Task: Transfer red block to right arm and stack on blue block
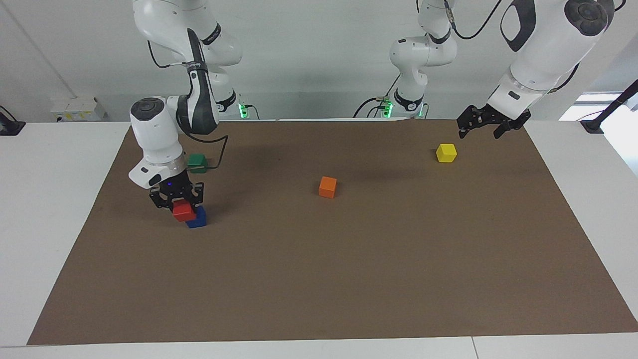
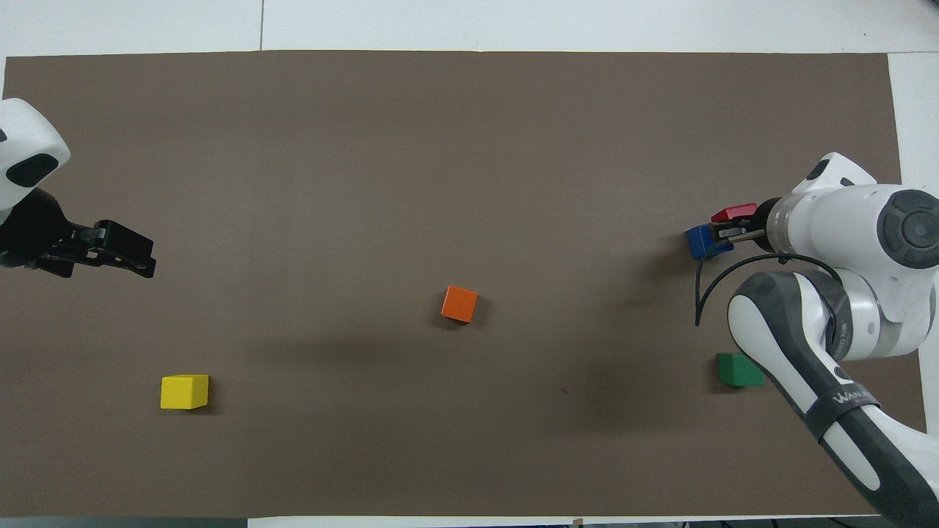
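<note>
The right end effector (image 1: pixel 178 199) is pinched on the red block (image 1: pixel 183 211), its fingertips pressed against the block's sides. It hangs over the blue block (image 1: pixel 197 218) at the right arm's end of the table (image 1: pixel 50 209). In the facing view the red block overlaps the blue one's upper corner and sits askew of it; whether the two touch cannot be told. In the overhead view the red block (image 2: pixel 734 213) shows just beside the blue block (image 2: pixel 706 240), partly hidden by the end effector (image 2: pixel 733 233).

The right arm (image 1: pixel 154 139) bends down from its base, with the wrist tipped steeply over the two blocks and a black cable looping beside it.

The left end effector (image 1: pixel 479 128) has its fingers spread wide and holds nothing. It hangs over the brown mat (image 1: pixel 349 274) at the left arm's end of the table, high up and well away from the yellow block (image 1: pixel 446 152), not touching it. The left arm (image 1: pixel 543 55) slants down to it and waits.

The green block (image 1: pixel 198 162) lies nearer to the robots than the blue block, partly hidden by the right wrist. The orange block (image 1: pixel 327 187) lies near the mat's middle, well apart from the others.
</note>
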### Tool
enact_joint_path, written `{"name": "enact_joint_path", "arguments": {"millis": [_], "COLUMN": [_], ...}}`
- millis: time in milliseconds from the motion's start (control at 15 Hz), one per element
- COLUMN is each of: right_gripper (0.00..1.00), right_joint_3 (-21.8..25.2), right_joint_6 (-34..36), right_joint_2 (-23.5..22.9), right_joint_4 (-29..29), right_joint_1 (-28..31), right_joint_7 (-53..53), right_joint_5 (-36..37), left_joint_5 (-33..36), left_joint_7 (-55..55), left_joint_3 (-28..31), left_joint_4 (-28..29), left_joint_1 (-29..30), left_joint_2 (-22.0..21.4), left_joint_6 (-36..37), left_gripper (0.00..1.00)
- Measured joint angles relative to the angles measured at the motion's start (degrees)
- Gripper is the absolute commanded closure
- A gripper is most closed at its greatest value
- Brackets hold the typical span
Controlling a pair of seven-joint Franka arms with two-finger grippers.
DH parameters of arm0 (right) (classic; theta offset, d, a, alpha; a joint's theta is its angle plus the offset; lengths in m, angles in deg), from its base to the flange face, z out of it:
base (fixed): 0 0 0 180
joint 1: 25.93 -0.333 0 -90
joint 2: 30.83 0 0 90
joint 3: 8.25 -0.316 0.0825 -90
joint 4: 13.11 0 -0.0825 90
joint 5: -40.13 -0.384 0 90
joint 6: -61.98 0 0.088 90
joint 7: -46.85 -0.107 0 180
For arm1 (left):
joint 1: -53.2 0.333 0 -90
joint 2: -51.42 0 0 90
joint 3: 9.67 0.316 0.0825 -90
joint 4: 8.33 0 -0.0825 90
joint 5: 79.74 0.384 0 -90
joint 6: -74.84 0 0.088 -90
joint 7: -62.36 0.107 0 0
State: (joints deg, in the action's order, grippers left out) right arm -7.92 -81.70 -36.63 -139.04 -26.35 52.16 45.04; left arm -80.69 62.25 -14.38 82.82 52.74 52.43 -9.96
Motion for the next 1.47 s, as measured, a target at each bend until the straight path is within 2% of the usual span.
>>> {"name": "enact_joint_path", "arguments": {"millis": [802, 1070, 1203, 1337, 1471], "right_gripper": [1.00, 0.93, 0.77, 0.38, 0.04], "right_joint_3": [-0.1, 0.0, 0.0, 0.0, 0.0], "right_joint_6": [0.0, 0.0, 0.0, 0.0, 0.0], "right_joint_2": [-0.5, -0.6, -0.7, -0.7, -0.7], "right_joint_4": [0.0, -0.1, -0.1, -0.1, -0.1], "right_joint_1": [-0.9, -0.9, -0.9, -0.9, -0.9], "right_joint_7": [-0.4, -0.4, -0.4, -0.4, -0.4], "right_joint_5": [0.0, 0.0, 0.0, 0.0, 0.0], "left_joint_5": [0.0, 0.0, 0.0, 0.0, 0.0], "left_joint_7": [0.0, 0.0, 0.0, 0.0, 0.0], "left_joint_3": [0.0, 0.0, 0.0, 0.0, 0.0], "left_joint_4": [0.0, 0.0, 0.0, 0.0, 0.0], "left_joint_1": [0.0, 0.0, 0.0, 0.0, 0.0], "left_joint_2": [0.0, 0.0, 0.0, 0.0, 0.0], "left_joint_6": [-0.7, -0.7, -0.7, -0.7, -0.7], "left_gripper": [0.00, 0.00, 0.00, 0.00, 0.00]}}
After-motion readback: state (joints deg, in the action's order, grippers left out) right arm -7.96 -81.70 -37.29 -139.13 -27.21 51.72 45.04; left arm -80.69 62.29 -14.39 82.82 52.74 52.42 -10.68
